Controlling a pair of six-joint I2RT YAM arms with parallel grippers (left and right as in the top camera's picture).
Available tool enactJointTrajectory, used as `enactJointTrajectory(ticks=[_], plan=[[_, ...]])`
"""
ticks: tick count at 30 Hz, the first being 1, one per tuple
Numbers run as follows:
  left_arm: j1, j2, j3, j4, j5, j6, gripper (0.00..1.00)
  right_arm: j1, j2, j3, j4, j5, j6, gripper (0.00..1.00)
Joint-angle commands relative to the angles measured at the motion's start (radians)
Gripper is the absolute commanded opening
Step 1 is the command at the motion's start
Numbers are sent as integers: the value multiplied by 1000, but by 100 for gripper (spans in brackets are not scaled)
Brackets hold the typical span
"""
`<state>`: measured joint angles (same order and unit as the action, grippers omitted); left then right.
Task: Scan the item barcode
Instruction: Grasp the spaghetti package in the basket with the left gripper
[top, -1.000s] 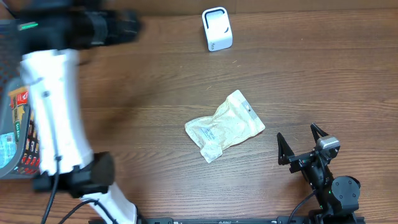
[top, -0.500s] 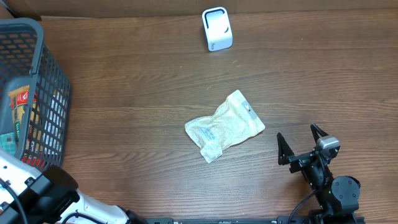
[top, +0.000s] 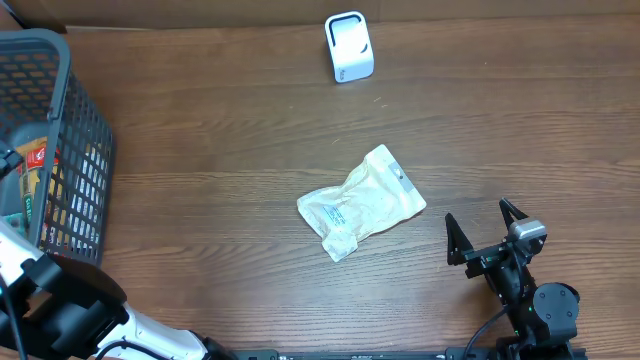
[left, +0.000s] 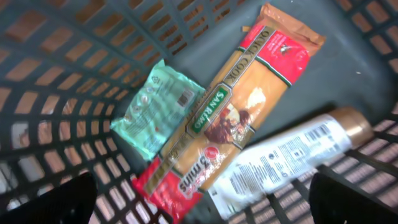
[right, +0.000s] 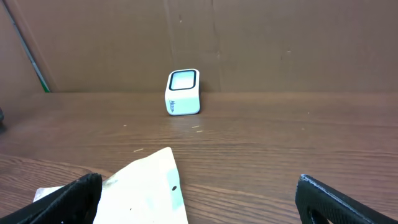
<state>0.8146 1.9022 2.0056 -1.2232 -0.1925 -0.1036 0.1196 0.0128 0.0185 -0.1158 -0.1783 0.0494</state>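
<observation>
White pouch (top: 360, 203) lies on the wooden table (top: 200, 150), barcode scanner (top: 349, 46) well beyond; right end effector (top: 478, 215) gapes empty nearby, left end effector (left: 199, 183) gapes above the basket (top: 70, 130) (pasta packet (left: 230, 118) inside).

"SAN REMO" on green label, "3 mins" on red end, pasta packet (left: 230, 118)

- You've got the white scanner (right: 183, 93) standing upright at the far side of the table (right: 280, 137), just before the cardboard wall (right: 298, 43).
- The white pouch (right: 148, 191) lies low left, close in.
- Your right gripper (right: 199, 193) has its jaws spread wide, one at each bottom corner.
</observation>
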Motion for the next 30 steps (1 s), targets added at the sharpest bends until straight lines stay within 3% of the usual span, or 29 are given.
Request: enactJointTrajectory(ticks=[1,22,30], plan=[[-9,0,-61,55,-28,72,100,1,-8,10,3,5,3,100],[-22,320,-77,125,-39,124,100,1,-8,10,3,5,3,100],[-24,406,-77,184,67,238,100,1,-8,10,3,5,3,100]])
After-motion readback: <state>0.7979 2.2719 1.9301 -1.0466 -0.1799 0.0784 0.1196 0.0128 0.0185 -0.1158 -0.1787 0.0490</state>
